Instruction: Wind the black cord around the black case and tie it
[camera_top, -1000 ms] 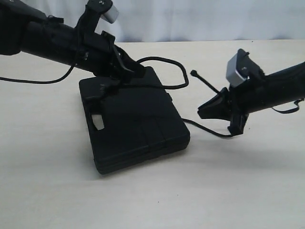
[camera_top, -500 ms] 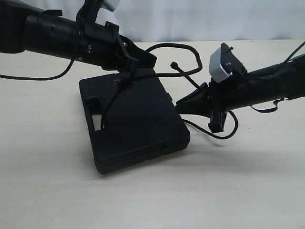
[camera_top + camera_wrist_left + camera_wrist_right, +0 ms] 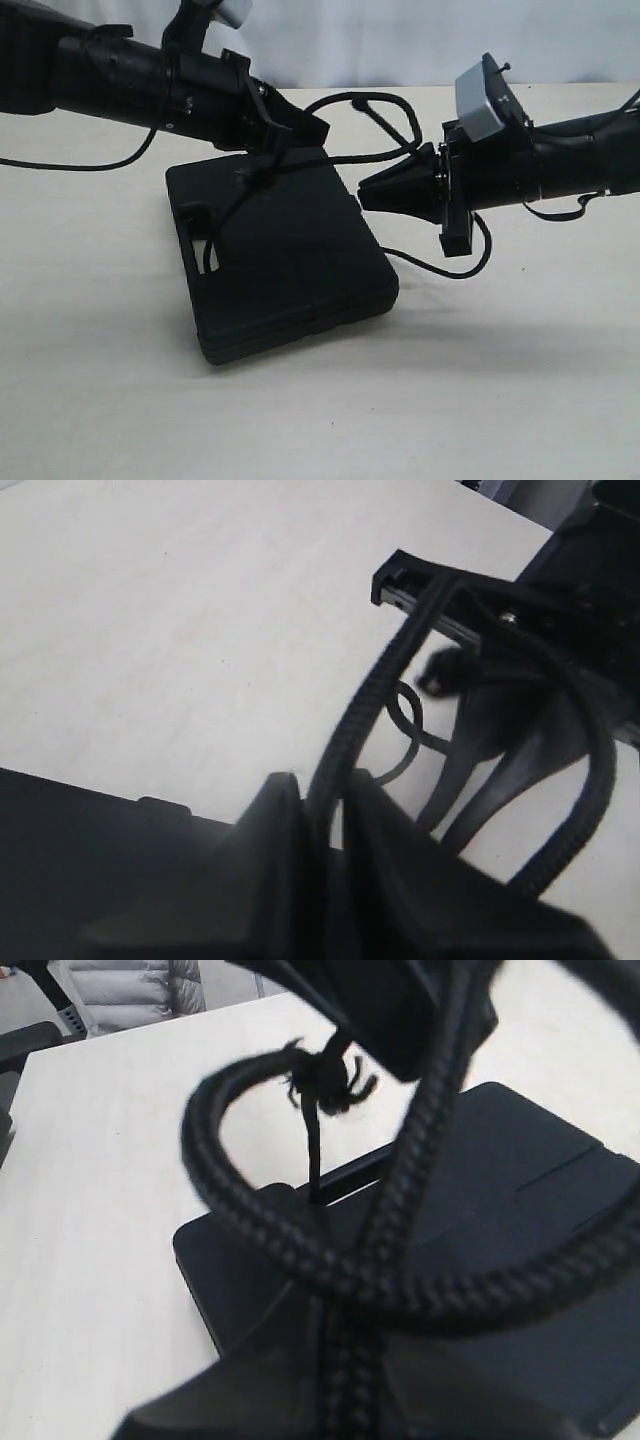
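Note:
The black case (image 3: 285, 250) lies flat on the table, handle cutout toward the left. My left gripper (image 3: 315, 128) hovers over its far edge, opening slightly around the black cord (image 3: 370, 100), which arches over to my right gripper (image 3: 368, 193). That gripper is shut on the cord, just off the case's right side. A strand with a knot (image 3: 245, 178) hangs from the left gripper onto the case. In the left wrist view the cord (image 3: 370, 695) rises from the slightly open jaws (image 3: 330, 790). The right wrist view shows crossed cord (image 3: 420, 1160), a frayed knot (image 3: 325, 1078), and the case (image 3: 520, 1210).
The pale table (image 3: 500, 380) spreads around the case. A thin robot cable (image 3: 80, 168) trails at the left. More cord slack (image 3: 445, 270) curls on the table beside the case's right edge. A white backdrop closes off the far side.
The left gripper stayed above the case with the cord. My right gripper moved left and up toward it, and the cord loop between them rose.

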Robot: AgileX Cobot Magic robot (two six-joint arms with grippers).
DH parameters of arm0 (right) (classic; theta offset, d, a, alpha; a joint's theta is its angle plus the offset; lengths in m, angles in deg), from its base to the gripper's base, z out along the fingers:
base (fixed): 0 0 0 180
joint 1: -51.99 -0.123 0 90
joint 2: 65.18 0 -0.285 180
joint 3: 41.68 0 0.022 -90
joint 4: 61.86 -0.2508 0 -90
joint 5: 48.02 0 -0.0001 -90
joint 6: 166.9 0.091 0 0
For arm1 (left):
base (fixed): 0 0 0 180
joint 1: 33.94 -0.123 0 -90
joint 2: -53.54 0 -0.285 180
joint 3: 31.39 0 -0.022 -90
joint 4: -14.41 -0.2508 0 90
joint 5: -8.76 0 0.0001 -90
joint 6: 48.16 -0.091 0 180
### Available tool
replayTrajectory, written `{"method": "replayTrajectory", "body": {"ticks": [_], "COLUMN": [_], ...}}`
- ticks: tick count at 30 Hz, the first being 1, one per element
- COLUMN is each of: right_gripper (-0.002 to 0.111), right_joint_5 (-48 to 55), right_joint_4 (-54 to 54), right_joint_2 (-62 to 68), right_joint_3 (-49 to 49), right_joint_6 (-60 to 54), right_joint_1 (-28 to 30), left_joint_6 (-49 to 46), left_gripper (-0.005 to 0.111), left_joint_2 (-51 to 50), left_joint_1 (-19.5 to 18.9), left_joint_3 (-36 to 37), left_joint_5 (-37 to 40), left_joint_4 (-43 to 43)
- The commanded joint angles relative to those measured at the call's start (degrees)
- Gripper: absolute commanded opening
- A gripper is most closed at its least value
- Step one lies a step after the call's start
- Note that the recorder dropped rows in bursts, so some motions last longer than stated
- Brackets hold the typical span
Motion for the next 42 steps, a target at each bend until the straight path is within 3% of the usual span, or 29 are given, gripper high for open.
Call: {"method": "replayTrajectory", "body": {"ticks": [1,2,5,8,18,25,35,42], "right_gripper": [0.004,0.004,0.004,0.004,0.004,0.004,0.004,0.004], "right_joint_5": [-0.14,-1.08,-4.22,-4.08,-3.82,-2.72,-2.72,-2.72], "right_joint_4": [-0.56,-0.8,-1.48,-7.26,-7.2,-7.2,-7.2,-7.2], "right_joint_2": [-0.94,-1.03,-1.03,-1.03,-1.03,-1.03,-1.03,-1.03], "right_joint_3": [0.11,0.11,0.11,0.11,0.11,0.11,0.11,0.11], "right_joint_6": [-1.88,-1.88,-1.88,-1.88,-1.88,-1.88,-1.88,-1.88], "right_joint_1": [-1.19,-2.71,-4.84,-5.32,-5.32,-5.32,-5.32,-5.32], "left_joint_6": [-0.1,-0.1,-0.39,-0.39,-0.39,-0.09,1.14,1.36], "left_gripper": [0.033,0.041,0.049,0.049,0.049,0.049,0.048,0.048], "left_joint_2": [-0.95,-0.95,-0.43,1.58,4.73,10.57,13.16,8.08], "left_joint_1": [1.34,1.88,1.63,1.2,1.2,1.2,1.31,1.31], "left_joint_3": [-0.4,-0.4,-0.4,-0.4,-0.4,-0.4,-0.28,-0.28], "left_joint_5": [1.34,0.43,0.32,0.04,0.04,-3.13,6.18,5.13], "left_joint_4": [0.5,0.5,0.37,-2.2,-4.94,-15.33,-13.38,-10.5]}}
